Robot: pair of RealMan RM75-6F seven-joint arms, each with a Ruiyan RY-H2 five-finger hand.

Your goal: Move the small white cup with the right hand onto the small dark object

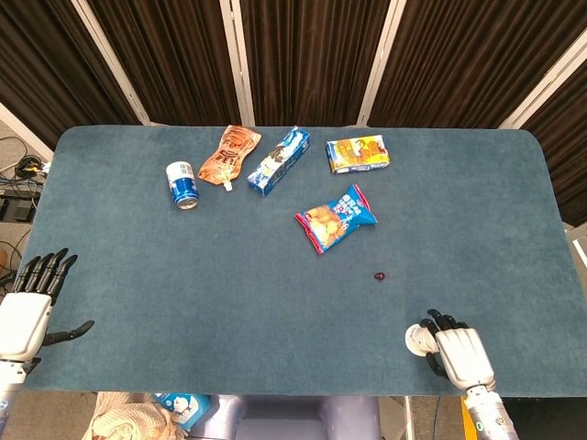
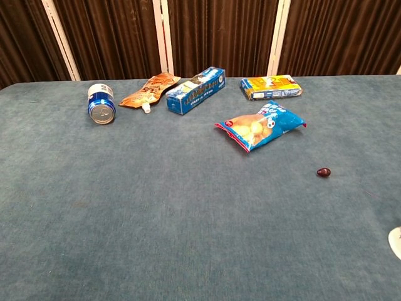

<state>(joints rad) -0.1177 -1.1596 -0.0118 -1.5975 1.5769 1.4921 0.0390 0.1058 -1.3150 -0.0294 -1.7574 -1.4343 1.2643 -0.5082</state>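
The small white cup (image 1: 416, 337) stands near the table's front edge at the right; in the chest view only a sliver of the cup (image 2: 396, 241) shows at the right border. My right hand (image 1: 456, 353) is pressed against its right side, dark fingers (image 1: 438, 322) curled over and around it, hiding part of the cup. The small dark object (image 1: 380, 275), a reddish-brown bead, lies on the cloth a short way beyond and left of the cup, seen also in the chest view as the dark object (image 2: 323, 172). My left hand (image 1: 27, 307) hangs off the front left corner, fingers spread, holding nothing.
A blue snack bag (image 1: 335, 217) lies just beyond the dark object. Further back sit a blue can (image 1: 182, 185) on its side, an orange pouch (image 1: 229, 156), a blue box (image 1: 279, 161) and a yellow packet (image 1: 358, 153). The table's front edge (image 1: 303, 392) is close to the cup.
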